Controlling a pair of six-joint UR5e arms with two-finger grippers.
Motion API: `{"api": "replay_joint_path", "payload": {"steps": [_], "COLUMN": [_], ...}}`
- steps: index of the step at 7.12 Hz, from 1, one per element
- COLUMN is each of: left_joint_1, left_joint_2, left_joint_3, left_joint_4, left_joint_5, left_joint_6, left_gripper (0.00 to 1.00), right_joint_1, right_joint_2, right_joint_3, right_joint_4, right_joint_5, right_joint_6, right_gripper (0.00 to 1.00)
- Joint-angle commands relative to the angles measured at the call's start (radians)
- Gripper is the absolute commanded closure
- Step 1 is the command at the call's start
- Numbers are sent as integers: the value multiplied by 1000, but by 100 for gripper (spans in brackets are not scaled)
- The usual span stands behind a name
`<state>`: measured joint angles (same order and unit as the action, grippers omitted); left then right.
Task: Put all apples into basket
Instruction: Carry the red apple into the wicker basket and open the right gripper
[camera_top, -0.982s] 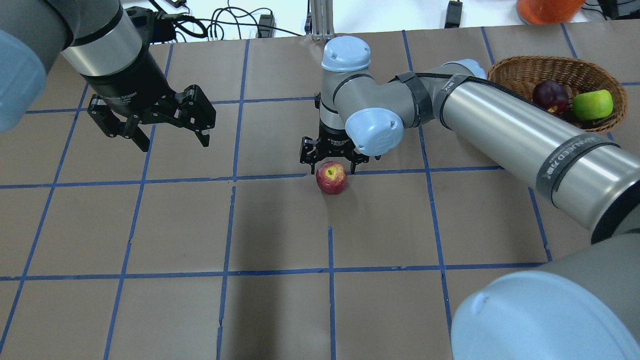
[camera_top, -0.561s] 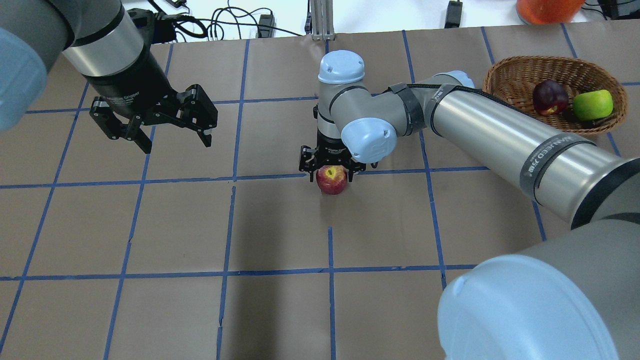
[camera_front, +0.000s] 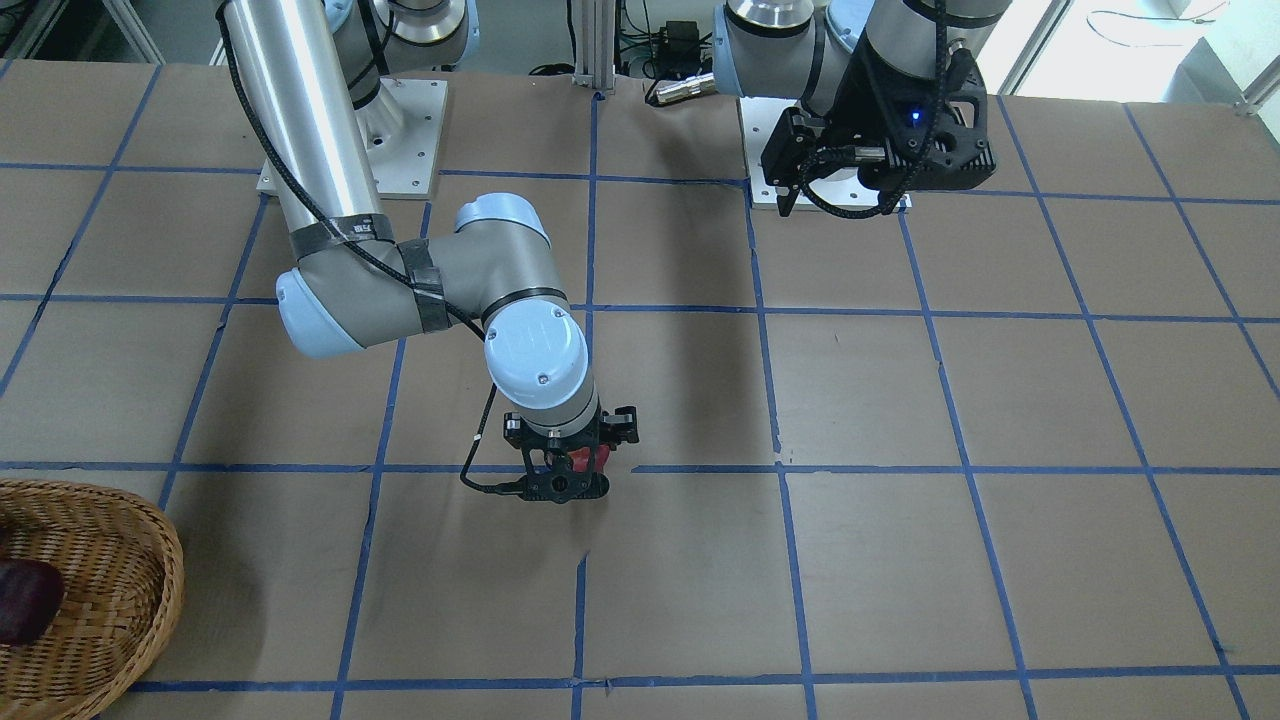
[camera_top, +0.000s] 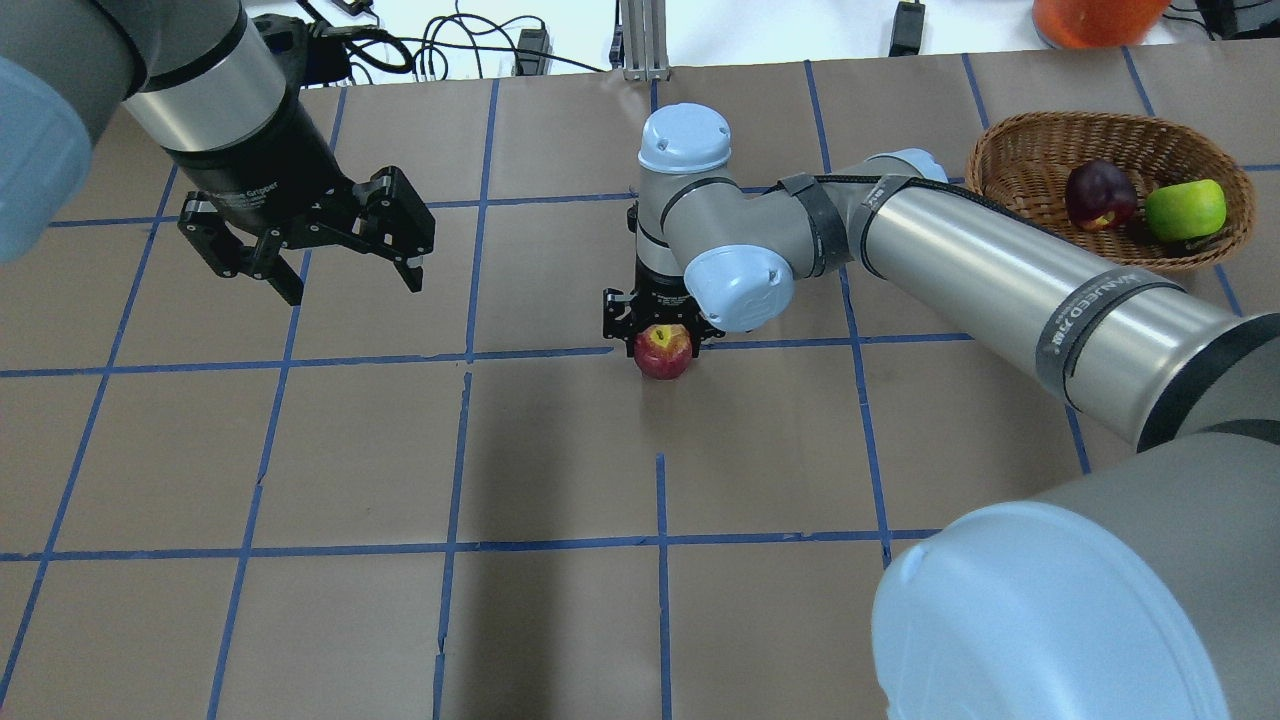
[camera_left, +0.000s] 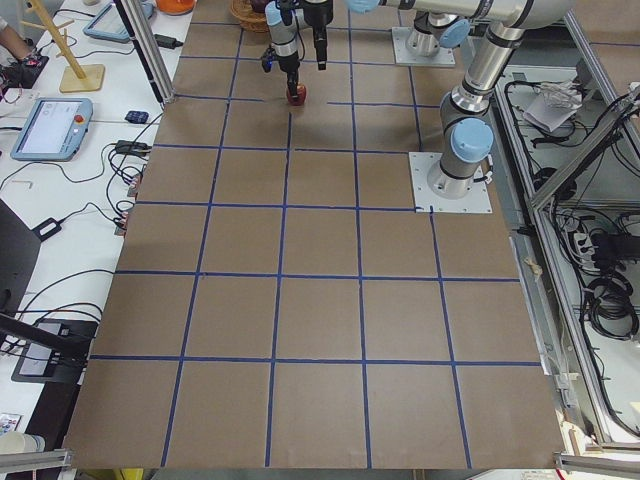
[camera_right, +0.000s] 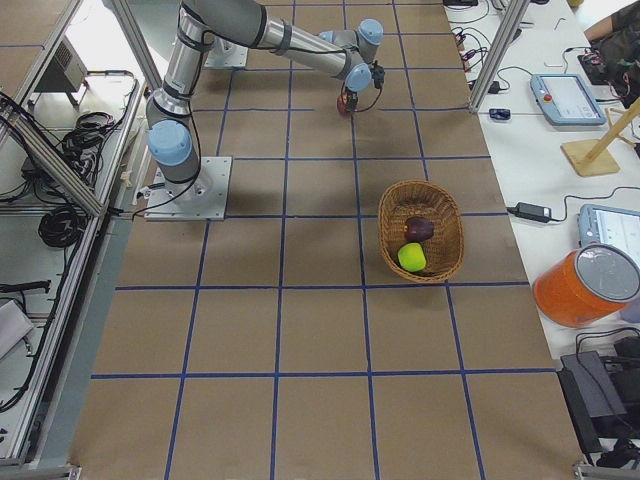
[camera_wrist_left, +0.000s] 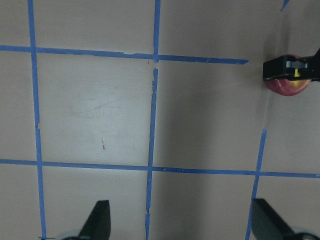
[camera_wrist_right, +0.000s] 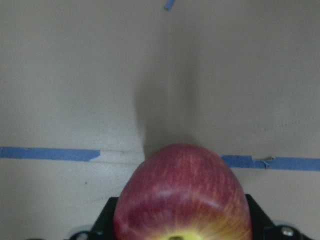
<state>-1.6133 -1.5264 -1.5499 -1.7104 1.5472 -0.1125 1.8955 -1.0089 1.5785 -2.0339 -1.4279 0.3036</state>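
The red apple (camera_top: 662, 352) with a yellow stem patch sits on the brown table near a blue tape line; it also shows in the right wrist view (camera_wrist_right: 182, 195). My right gripper (camera_top: 662, 338) is down over it, its fingers (camera_wrist_right: 107, 220) pressed against the apple's two sides. The wicker basket (camera_top: 1010, 140) stands at the far right and holds the maroon apple (camera_top: 1098, 192) and the green apple (camera_top: 1185, 208). My left gripper (camera_top: 350, 290) hovers open and empty above the table on the left, well away from the red apple.
An orange container (camera_top: 1095, 20) stands beyond the basket. Cables (camera_top: 450, 45) and a metal post (camera_top: 640, 40) line the far edge. The right arm's forearm (camera_top: 1000, 270) stretches between the red apple and the basket.
My right gripper has come down over the red apple and its fingers have closed in on the apple's sides. The left gripper has stayed in place.
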Motion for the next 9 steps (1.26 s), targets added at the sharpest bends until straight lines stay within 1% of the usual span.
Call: {"api": "replay_joint_path", "payload": {"steps": [1, 2, 3, 4, 5, 6, 7, 8, 9], "left_joint_1": [0, 0, 0, 1, 1, 1, 0, 0, 0], "left_joint_2": [0, 0, 0, 0, 0, 0, 0, 0, 0], "left_joint_3": [1, -1, -1, -1, 1, -1, -1, -1, -1], "left_joint_4": [14, 14, 15, 15, 18, 18, 18, 18, 18], "left_joint_5": [1, 1, 1, 1, 1, -1, -1, 1, 1], "left_joint_6": [1, 1, 1, 1, 1, 1, 1, 1, 1], "left_gripper": [0, 0, 0, 0, 0, 0, 0, 0, 0], "right_joint_1": [-76, -208, -365, -482, -548, -575, -598, -619, -633], "right_joint_2": [-93, -149, -192, -207, -197, -180, -130, -75, -39], "right_joint_3": [-11, -9, -17, -50, -108, -165, -196, -204, -207], "right_joint_4": [43, 122, 165, 179, 201, 196, 190, 181, 106], "right_joint_5": [-3, -15, -29, -38, -127, -194, -225, -217, -220], "right_joint_6": [-6, -56, -187, -283, -404, -519, -610, -616, -627], "right_gripper": [100, 100, 100, 100, 100, 100, 100, 100, 100]}}
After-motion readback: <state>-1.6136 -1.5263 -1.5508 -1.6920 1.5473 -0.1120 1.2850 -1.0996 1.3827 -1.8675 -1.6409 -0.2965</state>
